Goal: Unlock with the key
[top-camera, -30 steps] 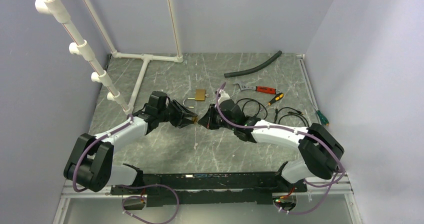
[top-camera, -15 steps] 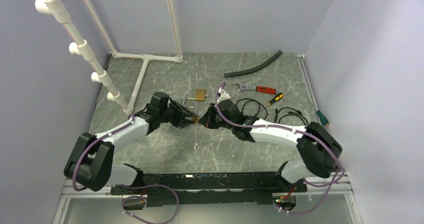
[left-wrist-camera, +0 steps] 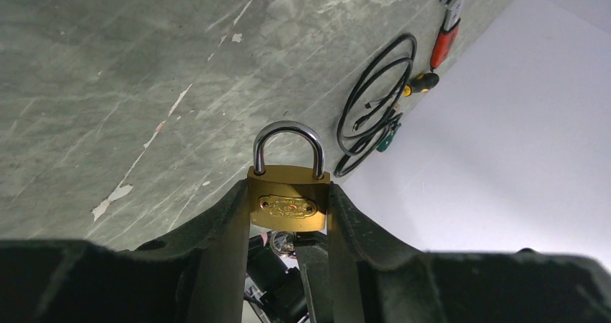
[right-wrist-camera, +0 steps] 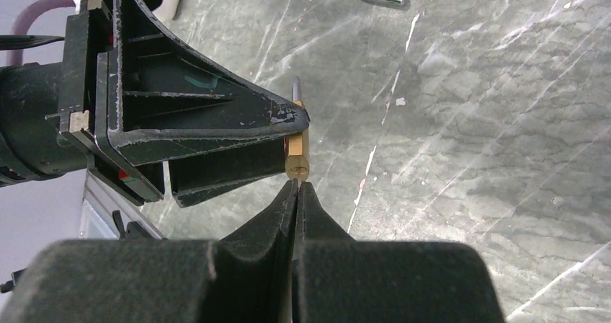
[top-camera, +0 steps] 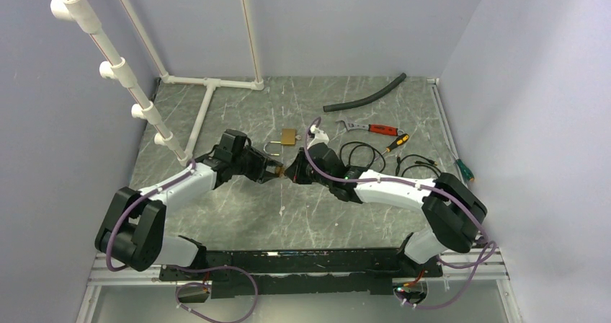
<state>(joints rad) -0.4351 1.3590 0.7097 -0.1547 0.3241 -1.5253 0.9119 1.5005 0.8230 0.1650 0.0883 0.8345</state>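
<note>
Left gripper clamps the padlock by its brass sides, held above mid-table with the shackle pointing away. Right gripper is pinched closed on the key. The key's long axis looks collinear with the keyway, tip at the lock's underside. Insertion depth unclear.

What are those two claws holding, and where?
The left gripper clamps the padlock by its brass body's sides; the right gripper seemingly pinches the key by its head.
</note>
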